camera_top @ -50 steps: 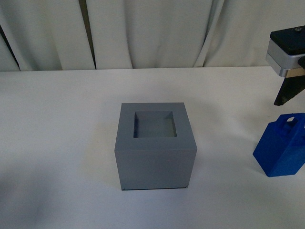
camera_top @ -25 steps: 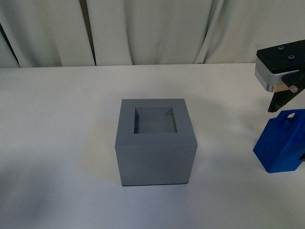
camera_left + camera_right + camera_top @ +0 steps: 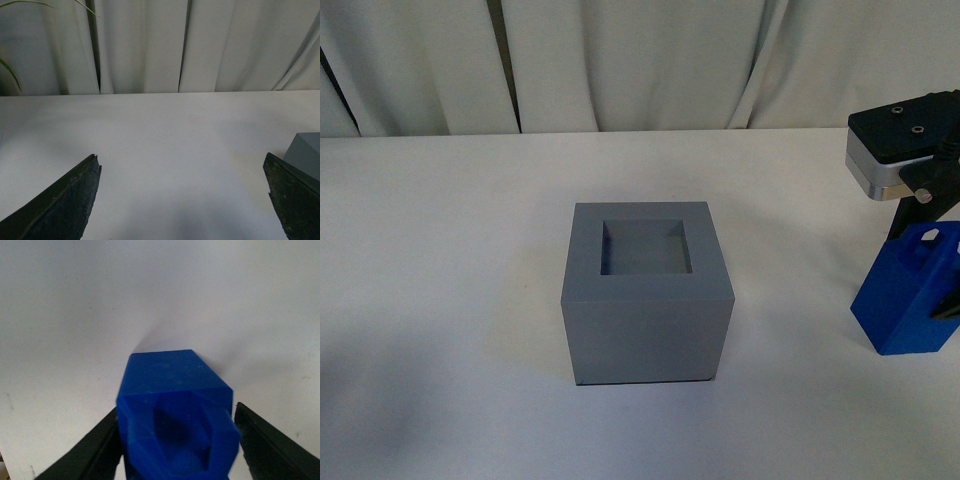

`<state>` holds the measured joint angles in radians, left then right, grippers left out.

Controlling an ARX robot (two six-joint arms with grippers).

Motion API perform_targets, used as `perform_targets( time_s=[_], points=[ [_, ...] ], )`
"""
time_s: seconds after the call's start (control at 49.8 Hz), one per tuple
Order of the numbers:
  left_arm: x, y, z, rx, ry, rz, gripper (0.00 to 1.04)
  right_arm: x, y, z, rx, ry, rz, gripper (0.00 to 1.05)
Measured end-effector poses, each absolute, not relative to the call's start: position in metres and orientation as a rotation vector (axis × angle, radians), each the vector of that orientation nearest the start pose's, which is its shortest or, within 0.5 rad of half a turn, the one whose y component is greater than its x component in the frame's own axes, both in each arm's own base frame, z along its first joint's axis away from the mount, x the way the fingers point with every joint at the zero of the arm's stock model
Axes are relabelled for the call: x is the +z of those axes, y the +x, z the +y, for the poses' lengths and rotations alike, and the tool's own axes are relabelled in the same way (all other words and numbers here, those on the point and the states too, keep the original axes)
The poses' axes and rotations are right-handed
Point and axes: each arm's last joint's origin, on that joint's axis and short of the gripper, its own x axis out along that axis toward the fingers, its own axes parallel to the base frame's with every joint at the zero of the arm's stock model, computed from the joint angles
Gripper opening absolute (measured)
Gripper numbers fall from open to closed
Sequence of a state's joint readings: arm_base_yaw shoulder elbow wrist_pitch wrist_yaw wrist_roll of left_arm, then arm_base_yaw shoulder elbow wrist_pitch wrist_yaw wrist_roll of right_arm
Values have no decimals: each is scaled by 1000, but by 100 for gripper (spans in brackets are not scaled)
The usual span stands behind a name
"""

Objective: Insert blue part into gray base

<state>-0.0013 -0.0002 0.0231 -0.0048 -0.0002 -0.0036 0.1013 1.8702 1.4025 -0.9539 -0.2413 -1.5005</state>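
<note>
The gray base (image 3: 647, 320) stands mid-table, its square recess (image 3: 645, 250) facing up and holding nothing. To its right, the blue part (image 3: 905, 305) rests on the table, slightly tilted, with its loop handle on top. My right gripper (image 3: 926, 262) hangs over it, open. In the right wrist view its two black fingers (image 3: 100, 450) flank the blue part (image 3: 175, 375), close to both sides. My left gripper (image 3: 181, 157) is open over bare table, a corner of the gray base (image 3: 306, 152) beside one finger. The left arm is out of the front view.
The white table (image 3: 440, 260) ends at a pale curtain (image 3: 650, 60) along the back. A plant leaf (image 3: 10, 70) shows at the edge of the left wrist view.
My right gripper has come down and a little leftward onto the blue part, so its fingers now sit on either side of it. The gray base and blue part have stayed put.
</note>
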Motion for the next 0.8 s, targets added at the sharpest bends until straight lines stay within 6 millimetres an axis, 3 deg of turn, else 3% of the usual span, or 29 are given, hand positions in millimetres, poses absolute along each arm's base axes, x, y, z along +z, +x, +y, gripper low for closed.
perform_targets(
  time_s=[0.141,0.281,0.522,0.803],
  points=[
    [171,96,0,-1,-4,-18,99,208,354,46,1283,-1094,903,48],
    [171,96,0,-1,-4,-18,99,231,357,56,1298,-1067,855,48],
    [171,96,0,-1,-4,-18,99,284,352,90,1331,-1034,723,48],
    [171,96,0,-1,-4,-18,99,305,337,136,1379,-1061,660,48]
  ],
)
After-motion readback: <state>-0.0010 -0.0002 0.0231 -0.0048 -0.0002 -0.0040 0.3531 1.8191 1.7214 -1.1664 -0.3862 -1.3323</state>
